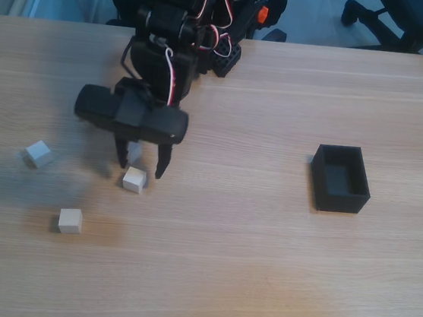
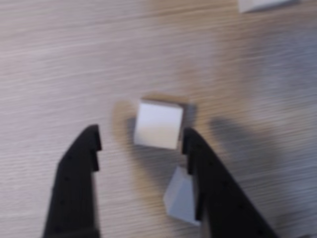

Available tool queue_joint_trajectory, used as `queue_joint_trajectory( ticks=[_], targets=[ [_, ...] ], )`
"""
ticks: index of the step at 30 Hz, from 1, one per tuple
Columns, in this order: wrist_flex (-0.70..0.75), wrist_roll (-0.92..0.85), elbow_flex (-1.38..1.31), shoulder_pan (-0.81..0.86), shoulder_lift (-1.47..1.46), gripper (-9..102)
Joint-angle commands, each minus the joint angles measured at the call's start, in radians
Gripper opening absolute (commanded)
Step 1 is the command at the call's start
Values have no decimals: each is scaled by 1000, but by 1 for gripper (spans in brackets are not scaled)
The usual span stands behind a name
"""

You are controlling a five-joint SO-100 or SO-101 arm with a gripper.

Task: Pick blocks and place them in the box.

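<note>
The pincer (image 2: 141, 141) hangs spread above a white block (image 2: 157, 124) on the worktop (image 1: 260, 271); the box (image 1: 341, 178) bears no readable writing.

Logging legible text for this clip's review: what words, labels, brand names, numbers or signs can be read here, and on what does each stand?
None can be read in the fixed view or the wrist view.
The white blocks show plain faces.
The black box shows no label.
The gripper and arm carry no legible marking.
The wooden table bears only grain.
</note>
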Motion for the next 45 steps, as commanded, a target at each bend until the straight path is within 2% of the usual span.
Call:
queue_joint_trajectory(
  ticks=[1, 19, 21, 24, 30, 37, 45],
  targets=[
    [-23, -15, -78, 29, -43, 17],
    [-95, -18, -95, 44, -195, 16],
    [-109, -12, -98, 43, -202, 14],
    [-123, -8, -98, 38, -206, 2],
    [-92, -25, -91, 29, -181, 0],
    [144, 54, -91, -64, -31, 0],
    [471, 299, -112, -348, 238, 0]
  ],
)
